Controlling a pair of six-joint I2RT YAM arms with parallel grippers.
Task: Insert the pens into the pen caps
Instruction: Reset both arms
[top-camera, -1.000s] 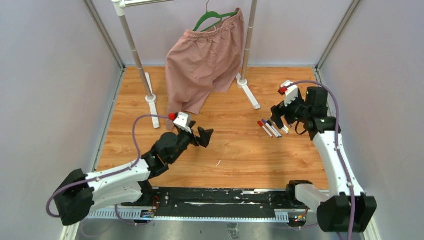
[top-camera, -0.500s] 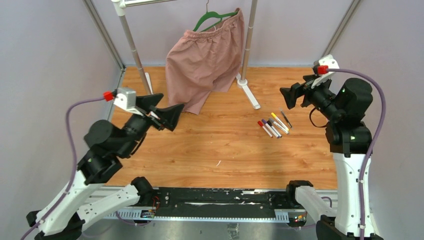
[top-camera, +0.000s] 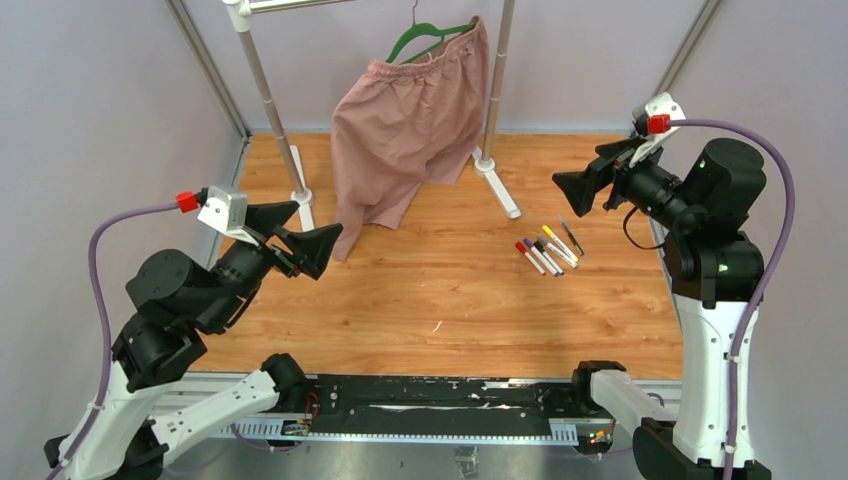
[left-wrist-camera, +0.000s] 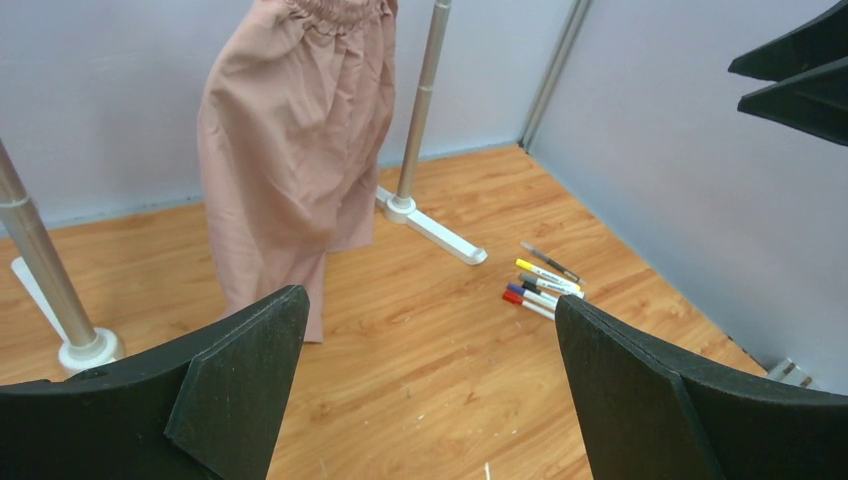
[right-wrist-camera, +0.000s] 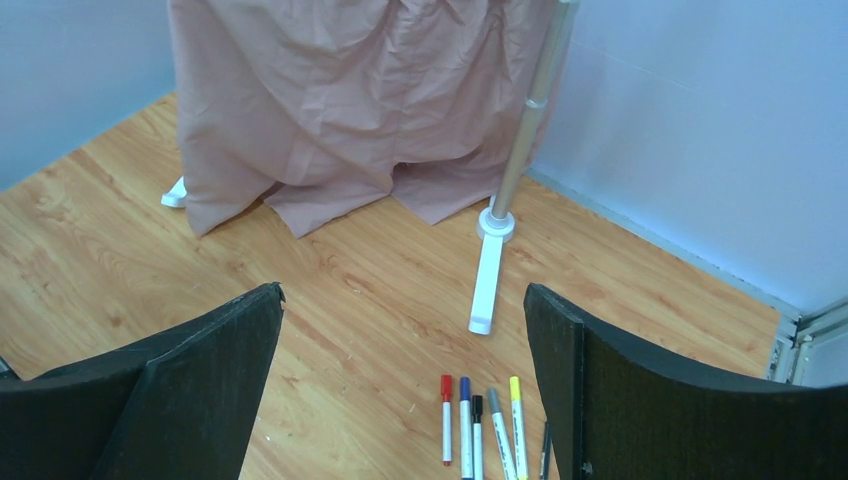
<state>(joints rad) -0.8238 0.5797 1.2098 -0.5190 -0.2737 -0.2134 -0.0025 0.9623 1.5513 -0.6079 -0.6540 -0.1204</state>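
Left pincer (top-camera: 320, 216), right pincer (top-camera: 578, 168) spread wide; pens (top-camera: 548, 250) show print unreadably small

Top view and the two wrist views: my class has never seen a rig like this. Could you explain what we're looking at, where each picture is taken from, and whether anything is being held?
The machine is two robot arms bolted at the near edge of a wooden table. The top view looks down from above and behind them. The other two pictures come from a camera on each wrist, so the black wedges at their lower corners are that arm's own fingers. A row of marker pens lies on the table near the right arm. Behind stands a rack with pink shorts hanging on it. The left gripper and right gripper are both in the air, open, and hold nothing.
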